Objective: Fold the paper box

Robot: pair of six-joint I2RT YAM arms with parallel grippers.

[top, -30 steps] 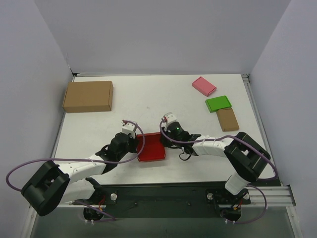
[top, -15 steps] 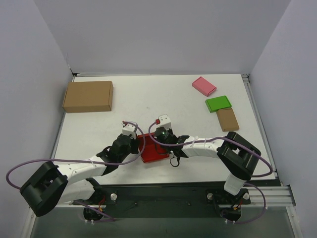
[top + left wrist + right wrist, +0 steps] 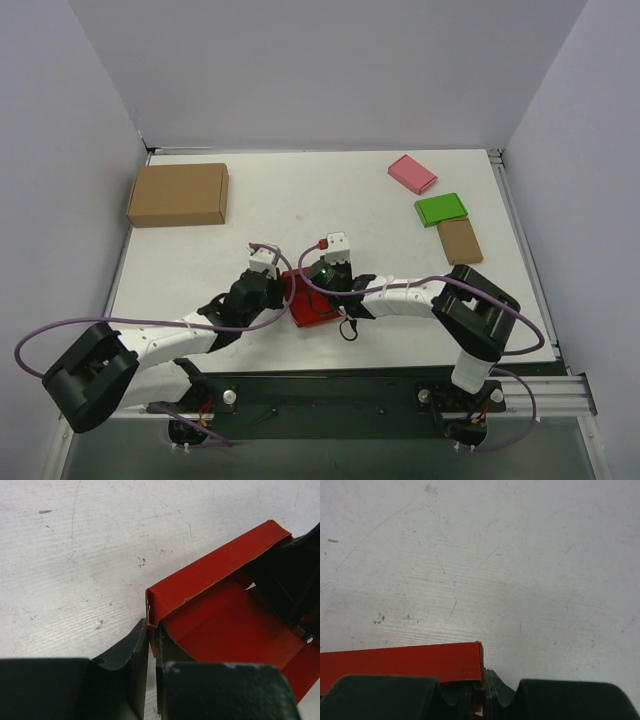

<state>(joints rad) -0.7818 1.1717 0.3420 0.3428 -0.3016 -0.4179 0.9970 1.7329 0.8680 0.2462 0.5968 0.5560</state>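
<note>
Table [image 3: 300, 200]: right gripper [image 3: 319, 284] covers paper box [image 3: 315, 308] far edge.

Bright, even light; soft shadows

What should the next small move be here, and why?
Probably hold the left gripper steady and open the right gripper, letting go of its wall to take a new grip. Left jaws are shut on a raised corner of the paper box, right jaws on the end of a wall, and the red base lies open, so folding looks unfinished.
</note>
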